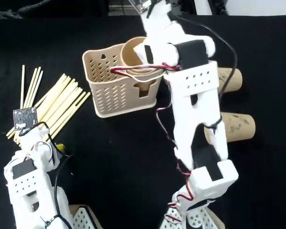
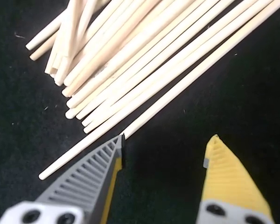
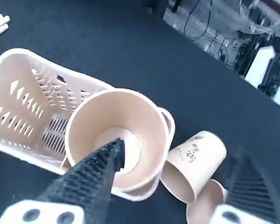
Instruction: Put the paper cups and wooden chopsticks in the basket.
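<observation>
A beige slotted basket [image 1: 115, 90] [image 3: 23, 98] stands mid-table with a paper cup [image 1: 133, 53] [image 3: 126, 126] upright in its right end. My right gripper [image 3: 177, 149] hangs open just above that cup, one black finger [image 3: 95, 175] over its mouth. Three more paper cups [image 1: 230, 79] [image 1: 237, 126] lie on their sides to the right of the basket, two of them also seen from the wrist [image 3: 196, 161] [image 3: 203, 207]. Wooden chopsticks [image 1: 55, 102] [image 2: 144, 70] lie fanned out at the left. My left gripper [image 2: 168, 138] is open at their near ends, its grey finger [image 2: 95, 175] touching the closest stick.
The right arm [image 1: 195, 100] stretches from the front edge up to the basket, passing between it and two of the lying cups. The left arm [image 1: 31, 179] sits at the front left. The table is covered in black cloth [image 1: 119, 157]. Cables and equipment stand beyond the far edge.
</observation>
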`<state>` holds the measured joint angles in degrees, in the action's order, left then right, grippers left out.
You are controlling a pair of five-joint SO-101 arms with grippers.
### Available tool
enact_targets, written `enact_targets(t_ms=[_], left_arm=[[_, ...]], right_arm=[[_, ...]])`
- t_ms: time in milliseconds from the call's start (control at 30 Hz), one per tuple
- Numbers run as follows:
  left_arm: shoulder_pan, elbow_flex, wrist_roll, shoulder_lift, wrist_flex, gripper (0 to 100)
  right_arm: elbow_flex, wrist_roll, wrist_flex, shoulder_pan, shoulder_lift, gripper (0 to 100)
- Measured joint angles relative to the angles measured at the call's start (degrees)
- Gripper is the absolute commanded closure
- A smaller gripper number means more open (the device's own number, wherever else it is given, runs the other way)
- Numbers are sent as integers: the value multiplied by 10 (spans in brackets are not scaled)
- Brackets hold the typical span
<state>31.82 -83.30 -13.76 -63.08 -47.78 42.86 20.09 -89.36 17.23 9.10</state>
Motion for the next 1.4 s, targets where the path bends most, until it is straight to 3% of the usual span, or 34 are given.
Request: enact_targets(t_ms=[133, 333, 567, 700, 1100, 1333, 1400], left_arm=[[0, 0, 0, 0, 0, 722], [0, 0, 0, 0, 0, 722], [0, 0, 0, 0, 0, 722], [0, 0, 0, 0, 0, 722], [0, 0, -4, 0, 0, 722], [0, -3, -20, 0, 0, 722], [0, -4, -21, 0, 0, 722]], right_arm=[[25, 42, -40, -11, -4, 678], [2, 182, -94, -93, -9, 688], [-123, 235, -95, -220, -10, 688], [-228, 246, -80, -255, -10, 688], [-626, 334, 113, -292, -226, 691], [-840, 381, 366, -378, -279, 694], [-884, 391, 437, -393, -280, 738]])
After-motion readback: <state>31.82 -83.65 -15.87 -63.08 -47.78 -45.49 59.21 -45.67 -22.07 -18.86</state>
